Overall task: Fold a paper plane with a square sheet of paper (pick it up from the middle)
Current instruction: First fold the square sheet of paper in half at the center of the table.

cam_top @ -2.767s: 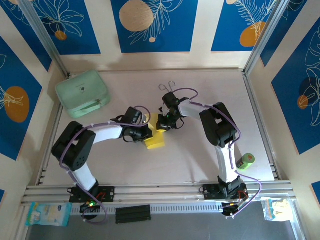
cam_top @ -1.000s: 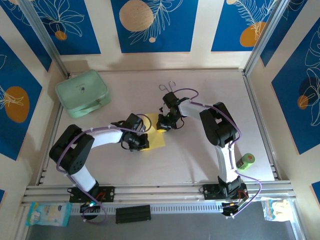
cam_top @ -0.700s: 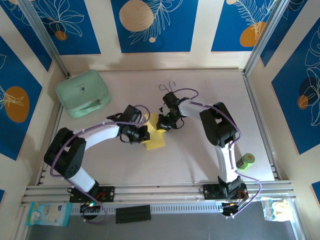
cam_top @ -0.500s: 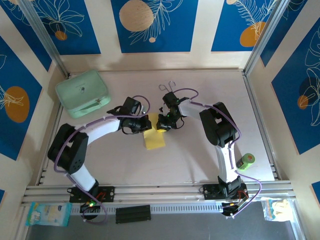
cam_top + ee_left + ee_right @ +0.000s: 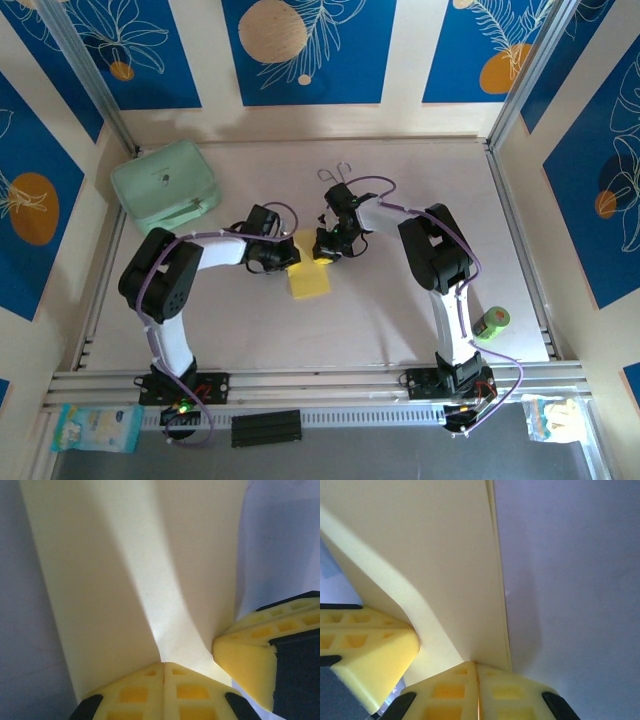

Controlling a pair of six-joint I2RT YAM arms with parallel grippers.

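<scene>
Paper: square sheet of paper [image 5: 311, 282] — yellow, folded, creased.
Grip: left gripper [image 5: 287, 255], right gripper [image 5: 322, 250] pinch its middle.
Room: table [image 5: 370, 325] open nearward.

Sheet of paper [image 5: 310, 278]: thin, plain yellow. Folded over into a narrow oblong, layered edge showing along one side. Lies near the middle of the table [image 5: 400, 310], surface gently bowed.

Top camera: high, well behind left claw [image 5: 292, 258], right claw [image 5: 319, 250], looking down over whole table [image 5: 380, 325]. Wrist cameras: tight behind own claw, facing forward. All share paper [image 5: 310, 283] between claws.
</scene>
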